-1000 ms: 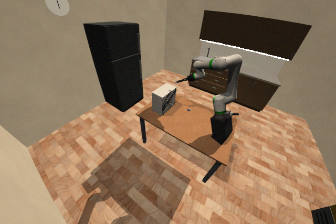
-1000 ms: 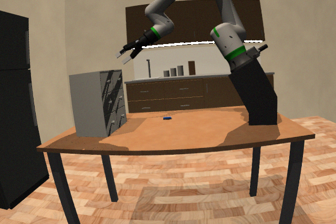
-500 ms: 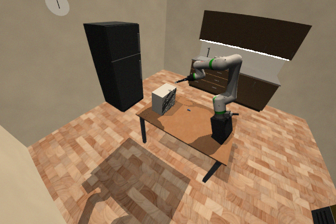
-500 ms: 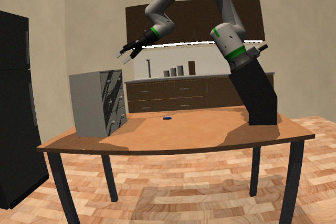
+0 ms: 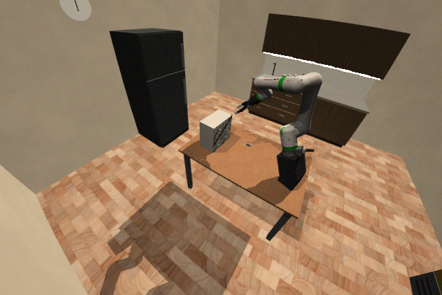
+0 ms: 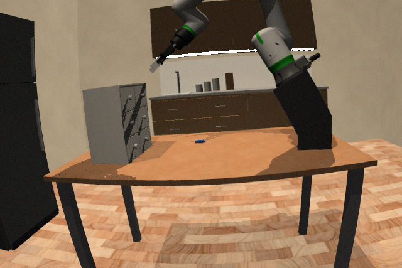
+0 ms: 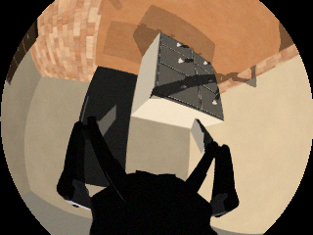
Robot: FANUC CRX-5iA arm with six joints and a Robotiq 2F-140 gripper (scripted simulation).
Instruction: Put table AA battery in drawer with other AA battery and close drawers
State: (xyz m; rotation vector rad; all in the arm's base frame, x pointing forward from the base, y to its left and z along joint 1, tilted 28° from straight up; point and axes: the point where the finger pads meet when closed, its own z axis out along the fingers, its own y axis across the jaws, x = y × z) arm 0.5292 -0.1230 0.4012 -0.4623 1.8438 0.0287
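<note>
The small grey chest (image 5: pixel 206 137) (image 6: pixel 104 125) (image 7: pixel 146 83) stands upright at the left end of the table (image 5: pixel 232 163) (image 6: pixel 195 164) (image 7: pixel 240 22). Its drawers, in two columns with small knobs, all look pushed in, so their contents are hidden. A dark shadow crosses the front. The blue AA battery (image 5: pixel 248 144) (image 6: pixel 200 140) lies on the table in front of the chest, towards the arm's base; I cannot make it out in the wrist view. My gripper (image 5: pixel 237 109) (image 6: pixel 154 68) (image 7: pixel 155 117) is open and empty, above and in front of the chest's top, tilted down towards it.
The arm's black pedestal (image 5: pixel 291 170) (image 6: pixel 313 122) stands at the right end of the table. A black fridge (image 5: pixel 157 88) (image 6: pixel 17 128) (image 7: pixel 105 98) stands on the floor beyond the chest. Kitchen drawers (image 5: pixel 276 104) (image 6: pixel 195 112) and wall cupboards (image 5: pixel 321 41) (image 6: pixel 233 25) are behind.
</note>
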